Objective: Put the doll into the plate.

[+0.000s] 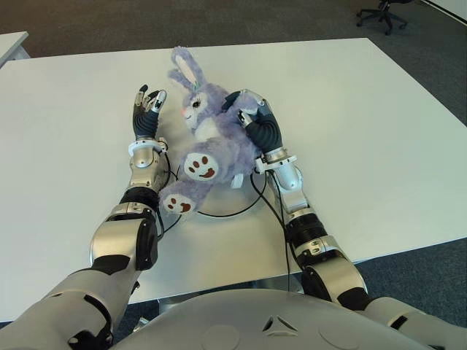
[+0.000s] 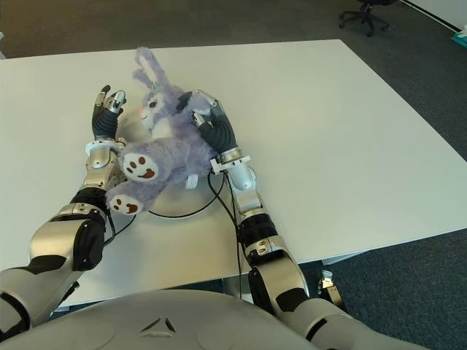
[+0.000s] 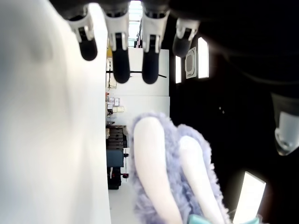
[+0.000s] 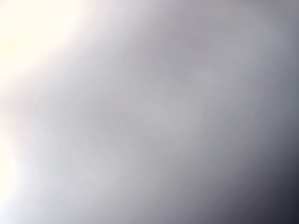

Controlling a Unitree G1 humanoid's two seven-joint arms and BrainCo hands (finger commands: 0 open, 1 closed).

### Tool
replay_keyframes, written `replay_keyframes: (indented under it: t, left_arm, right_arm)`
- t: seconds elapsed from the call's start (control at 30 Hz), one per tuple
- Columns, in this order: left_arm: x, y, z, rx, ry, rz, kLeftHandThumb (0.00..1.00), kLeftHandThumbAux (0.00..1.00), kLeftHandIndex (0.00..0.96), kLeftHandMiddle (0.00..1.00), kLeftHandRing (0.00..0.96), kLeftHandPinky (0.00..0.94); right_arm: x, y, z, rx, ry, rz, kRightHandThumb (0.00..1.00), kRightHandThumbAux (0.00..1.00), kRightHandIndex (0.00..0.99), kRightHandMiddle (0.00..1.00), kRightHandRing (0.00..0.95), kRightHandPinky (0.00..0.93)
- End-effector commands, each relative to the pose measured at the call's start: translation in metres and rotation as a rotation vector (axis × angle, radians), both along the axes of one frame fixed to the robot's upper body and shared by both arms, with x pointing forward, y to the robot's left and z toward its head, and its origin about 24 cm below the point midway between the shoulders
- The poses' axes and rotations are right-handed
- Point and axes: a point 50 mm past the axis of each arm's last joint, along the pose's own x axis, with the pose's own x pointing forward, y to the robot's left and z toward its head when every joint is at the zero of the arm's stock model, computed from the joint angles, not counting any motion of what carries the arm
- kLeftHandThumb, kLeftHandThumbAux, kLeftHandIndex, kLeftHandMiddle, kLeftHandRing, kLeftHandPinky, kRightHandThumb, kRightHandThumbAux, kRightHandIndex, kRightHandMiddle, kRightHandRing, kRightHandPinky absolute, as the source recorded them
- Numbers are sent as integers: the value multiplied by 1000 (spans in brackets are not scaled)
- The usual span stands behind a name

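1. Two hands flank one purple rabbit doll (image 1: 211,142) on the white worktop (image 1: 365,131). Left hand (image 1: 147,109) stands just left of the doll's face, fingers (image 3: 120,56) straight and spread wide, holding nothing.
2. Doll lies on its back over a thin black ring (image 1: 241,208), which looks like the rim of a white plate. Its feet point toward the robot and its ears (image 3: 163,182) point away.
3. Right hand (image 1: 255,120) is on the doll's own left side, fingers curled over its upper body and gripping it.
4. Left wrist view shows the ears' pale inner faces, beyond that hand's extended fingers. Right wrist view is a featureless grey blur, so the grip is read from the eye views only.
5. Right of the doll, the worktop lies bare out to its far and right edges. An office chair (image 1: 383,11) stands on the floor beyond the far right corner.
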Motion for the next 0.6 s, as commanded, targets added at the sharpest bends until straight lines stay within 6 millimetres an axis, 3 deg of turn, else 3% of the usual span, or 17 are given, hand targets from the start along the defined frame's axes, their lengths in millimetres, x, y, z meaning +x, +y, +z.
replay_keyframes:
  t: [0.03, 0.13, 0.27, 0.3, 0.33, 0.4, 0.43, 0.6]
  left_arm:
    - [-32, -7, -52, -42, 224, 2, 0, 464, 57, 196, 181, 102]
    - [-32, -8, -52, -45, 223, 4, 0, 463, 66, 201, 187, 147]
    - [-32, -8, -52, -45, 222, 3, 0, 459, 61, 198, 186, 123]
    - [-32, -8, -52, -44, 224, 3, 0, 456, 53, 195, 187, 125]
    - [-32, -8, -52, -43, 225, 3, 0, 452, 50, 198, 193, 140]
    - [-32, -8, -52, -44, 228, 3, 0, 451, 50, 201, 195, 145]
    - [-32, -8, -52, -44, 228, 3, 0, 451, 52, 203, 197, 147]
    - [-32, -8, -53, -40, 230, 2, 0, 452, 53, 205, 195, 131]
  right_arm:
    - [-27, -15, -63, -26, 245, -47, 1000, 670, 344, 467, 497, 499]
    - [-27, -16, -63, -53, 238, -52, 1000, 671, 348, 456, 496, 474]
    - [-27, -16, -64, -72, 237, -53, 1000, 670, 367, 448, 476, 463]
    - [-27, -16, -64, -87, 240, -50, 969, 667, 385, 450, 475, 407]
    - [-27, -17, -65, -98, 243, -48, 866, 678, 406, 450, 372, 337]
    - [-27, -17, -65, -123, 248, -40, 835, 682, 413, 447, 332, 312]
    - [-27, -17, -65, -130, 249, -38, 732, 704, 408, 337, 302, 289]
    - [-25, -17, -67, -191, 250, -22, 681, 716, 401, 246, 238, 225]
